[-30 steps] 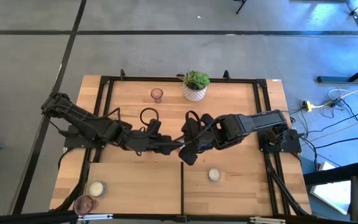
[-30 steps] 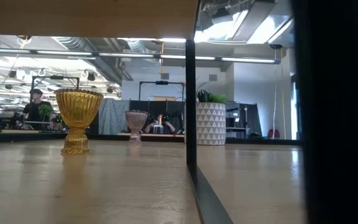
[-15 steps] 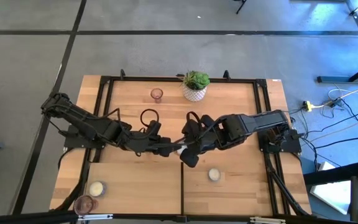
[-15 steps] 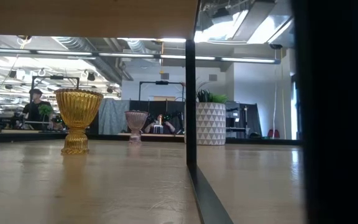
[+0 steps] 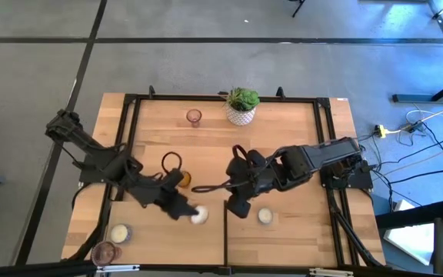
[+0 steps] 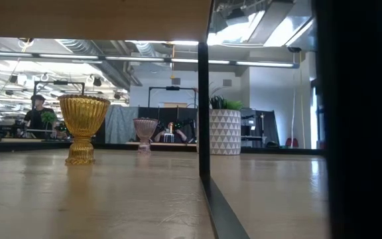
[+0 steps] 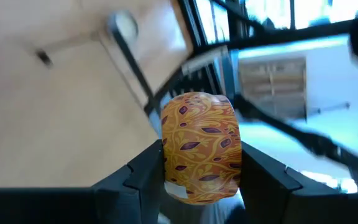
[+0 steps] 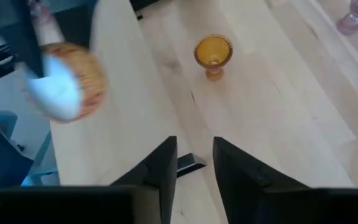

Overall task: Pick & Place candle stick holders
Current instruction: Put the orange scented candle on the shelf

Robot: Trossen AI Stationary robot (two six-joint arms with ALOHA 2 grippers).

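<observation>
Left end effector [image 7: 199,177] clamps round leaf-patterned orange holder [image 7: 201,148]; amber glass goblet [image 8: 213,55] ribbed.

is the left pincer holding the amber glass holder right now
No. The left pincer is shut on an orange holder with a purple leaf pattern, while the amber glass stemmed holder stands alone on the wooden table.

Left gripper [image 5: 193,214] reaches high over the table's front, fingers clamped; right gripper [image 5: 238,206] hangs nearby, fingers parted.
</observation>
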